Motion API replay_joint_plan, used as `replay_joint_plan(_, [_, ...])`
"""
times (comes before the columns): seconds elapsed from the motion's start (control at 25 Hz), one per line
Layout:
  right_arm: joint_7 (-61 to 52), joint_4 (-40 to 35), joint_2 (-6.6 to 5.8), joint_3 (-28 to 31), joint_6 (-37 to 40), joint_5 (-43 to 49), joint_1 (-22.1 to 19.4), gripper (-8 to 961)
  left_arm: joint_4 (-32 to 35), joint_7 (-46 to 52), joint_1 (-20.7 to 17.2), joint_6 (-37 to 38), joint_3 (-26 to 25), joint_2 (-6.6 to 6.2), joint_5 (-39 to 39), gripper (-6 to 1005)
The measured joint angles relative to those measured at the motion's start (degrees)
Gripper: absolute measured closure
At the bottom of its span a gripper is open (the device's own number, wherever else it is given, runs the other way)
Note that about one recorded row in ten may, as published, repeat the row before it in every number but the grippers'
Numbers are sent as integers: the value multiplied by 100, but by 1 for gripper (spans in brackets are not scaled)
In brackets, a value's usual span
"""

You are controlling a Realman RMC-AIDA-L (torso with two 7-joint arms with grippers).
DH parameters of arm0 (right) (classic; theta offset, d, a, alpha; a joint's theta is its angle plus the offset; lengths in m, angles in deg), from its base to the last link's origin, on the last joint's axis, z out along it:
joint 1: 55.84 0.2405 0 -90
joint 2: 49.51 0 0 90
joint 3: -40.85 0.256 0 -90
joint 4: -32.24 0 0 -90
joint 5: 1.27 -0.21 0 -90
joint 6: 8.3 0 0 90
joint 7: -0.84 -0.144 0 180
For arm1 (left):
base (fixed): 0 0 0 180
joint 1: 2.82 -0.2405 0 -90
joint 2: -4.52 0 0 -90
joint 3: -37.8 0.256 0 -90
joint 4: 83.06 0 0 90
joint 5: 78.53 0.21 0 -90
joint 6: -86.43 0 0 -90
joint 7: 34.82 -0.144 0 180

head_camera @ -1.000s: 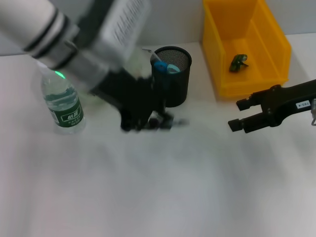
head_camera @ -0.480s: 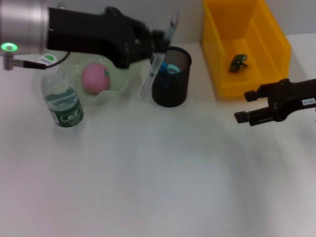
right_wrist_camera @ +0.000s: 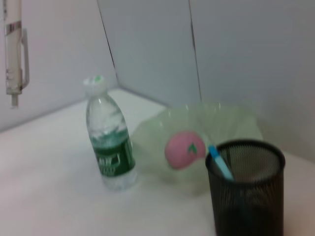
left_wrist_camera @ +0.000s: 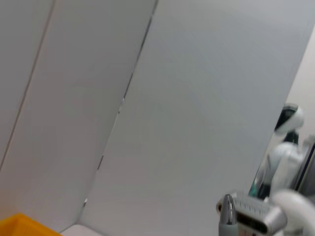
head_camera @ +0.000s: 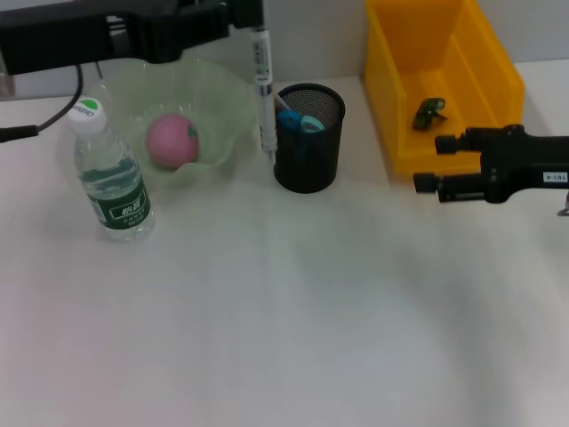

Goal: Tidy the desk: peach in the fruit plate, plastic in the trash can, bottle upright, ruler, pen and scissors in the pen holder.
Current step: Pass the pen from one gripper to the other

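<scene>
My left gripper [head_camera: 253, 18] is at the back left, shut on the top of a white pen [head_camera: 262, 89]. The pen hangs upright, and its lower tip shows just left of the black mesh pen holder [head_camera: 308, 169]. The holder has a blue item [head_camera: 298, 122] inside. The pen [right_wrist_camera: 13, 49] also appears in the right wrist view, up in the air. A pink peach [head_camera: 172, 140] lies in the green fruit plate [head_camera: 222, 98]. The water bottle [head_camera: 111, 178] stands upright. A dark green scrap of plastic [head_camera: 429, 113] lies in the yellow trash can [head_camera: 382, 98]. My right gripper [head_camera: 431, 163] hovers open beside it.
The plate, holder and yellow trash can stand in a row along the back of the white desk, with the bottle in front of the plate. A grey wall rises behind them. My right arm reaches in from the right edge.
My left gripper has lifted the pen off the desk and swung it upright beside the pen holder. The arm has cleared the plate and peach. My right gripper has shifted slightly back.
</scene>
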Motion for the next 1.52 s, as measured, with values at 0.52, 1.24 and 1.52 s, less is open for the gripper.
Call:
replay_joint_plan(0.52, [2777,1375,192,-7,-936,-2242,-52,150,-430,1511,178,82,-138,-72,-195,846])
replay_joint_plan(1.24, [9259,2804,231,-88,-541,-4111,387,149,-1506,3370,768,144,-275,-520,-241,837])
replay_joint_plan(1.52, [11293,3428,210,-196,66,-4276,545,149,-1621,3536,839,295,-284,-554,-245,834])
